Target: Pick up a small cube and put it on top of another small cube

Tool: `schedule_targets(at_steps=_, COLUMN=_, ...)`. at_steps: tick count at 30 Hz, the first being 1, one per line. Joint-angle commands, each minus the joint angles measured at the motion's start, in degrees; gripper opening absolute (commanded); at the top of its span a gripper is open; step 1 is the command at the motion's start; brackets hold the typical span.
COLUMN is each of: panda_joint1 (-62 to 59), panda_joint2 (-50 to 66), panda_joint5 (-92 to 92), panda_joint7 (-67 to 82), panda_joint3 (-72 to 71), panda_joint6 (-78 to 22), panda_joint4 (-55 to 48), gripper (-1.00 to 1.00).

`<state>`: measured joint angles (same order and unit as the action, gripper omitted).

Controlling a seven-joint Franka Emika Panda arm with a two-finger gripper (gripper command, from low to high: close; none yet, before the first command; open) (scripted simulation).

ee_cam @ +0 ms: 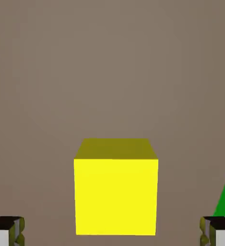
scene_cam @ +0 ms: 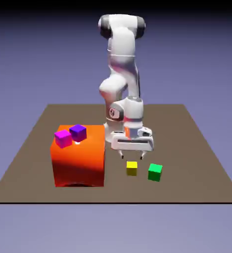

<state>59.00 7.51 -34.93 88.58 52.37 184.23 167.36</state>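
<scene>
Hovering: one gripper [scene_cam: 131, 157], above the table [scene_cam: 28, 183], pointing down, over the yellow cube.
Fingers: two, wide apart from each other; both tips are seen at the bottom of the hand view, one at each side.
Yellow cube [scene_cam: 131, 169]: one, small and bright. It sits on the table, nearer to the front edge than to the back edge, a little toward the right corner from the middle of that front edge. In the hand view it shows large, between the two tips and mostly higher up in the picture than they are.
Green cube [scene_cam: 155, 172]: one, small, on the table just beside the yellow cube, more to the front right corner; the two stand apart. The hand view shows only a part of it, at its right border.
Orange block [scene_cam: 79, 163]: one, large, upright, in the front left part of the table.
Cubes on block: two, one magenta cube [scene_cam: 63, 139] and one purple cube [scene_cam: 78, 132], near each other on its top; the magenta is more to the left and front.
Small cubes in all: four.
Arm [scene_cam: 122, 69]: one, white.
Writing: one dark round mark [scene_cam: 113, 113] on the arm, too small for reading.
</scene>
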Motion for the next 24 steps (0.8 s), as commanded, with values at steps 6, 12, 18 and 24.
schedule_targets(at_steps=6, panda_joint1=-10.94, panda_joint2=6.9, panda_joint5=4.62, panda_joint7=2.37, panda_joint3=-12.45, panda_joint6=5.42, panda_joint4=-1.54, gripper=0.0)
schedule_targets(at_steps=12, panda_joint1=-21.87, panda_joint2=13.8, panda_joint5=9.24, panda_joint7=4.74, panda_joint3=-24.9, panda_joint6=10.84, panda_joint4=-3.09, gripper=0.0)
schedule_targets(at_steps=18, panda_joint1=-17.47, panda_joint2=11.02, panda_joint5=7.38, panda_joint7=3.79, panda_joint3=-19.89, panda_joint6=8.65, panda_joint4=-2.47, gripper=-1.0)
schedule_targets(at_steps=24, panda_joint1=-6.53, panda_joint2=4.12, panda_joint5=2.76, panda_joint7=1.42, panda_joint3=-7.44, panda_joint6=3.24, panda_joint4=-0.92, gripper=-1.0)
